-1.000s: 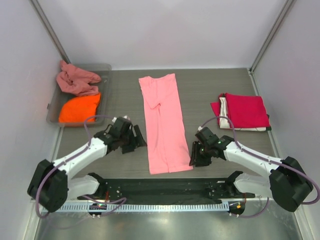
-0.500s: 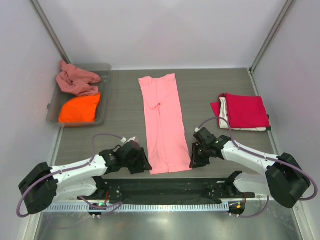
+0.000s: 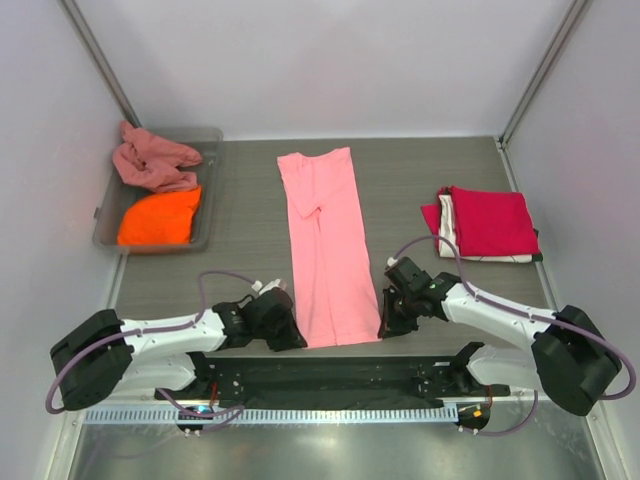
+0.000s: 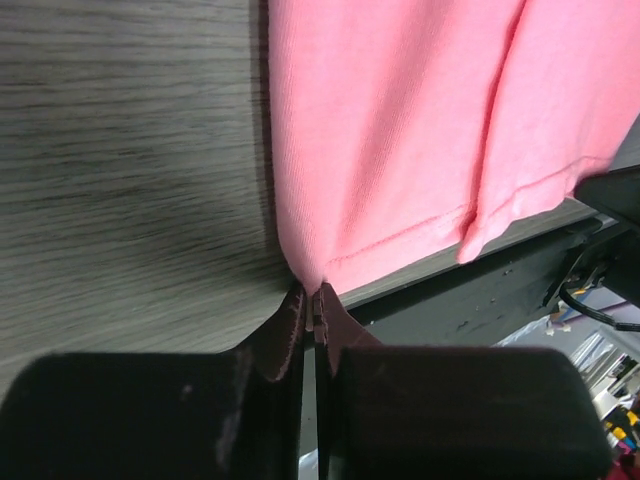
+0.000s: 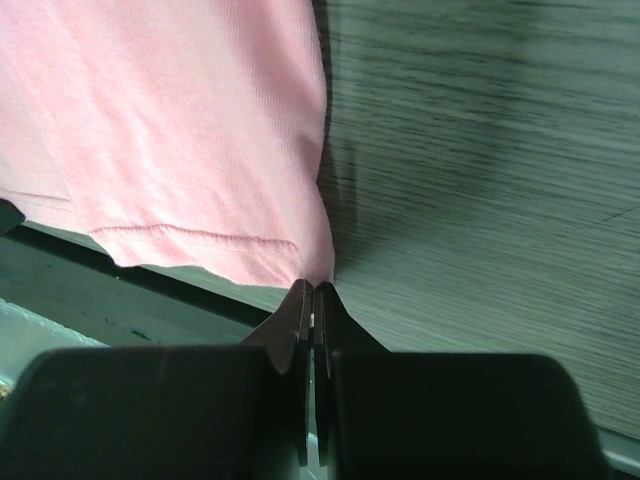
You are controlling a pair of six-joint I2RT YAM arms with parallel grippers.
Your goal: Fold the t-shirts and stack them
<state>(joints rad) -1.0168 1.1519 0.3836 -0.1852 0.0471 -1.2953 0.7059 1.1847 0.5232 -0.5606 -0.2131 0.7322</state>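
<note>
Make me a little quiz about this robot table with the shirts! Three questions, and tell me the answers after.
1. True or false: the soft orange cloth t-shirt lies inside the grey plastic tray.
2. Where does the crimson red cloth t-shirt lie? A) in the tray B) on top of the pile at the table's right side C) under another shirt
3. What colour is the long folded cloth t-shirt that the left end effector and the right end effector each pinch by a near corner?
Key: 1 true; 2 B; 3 light pink.
</note>
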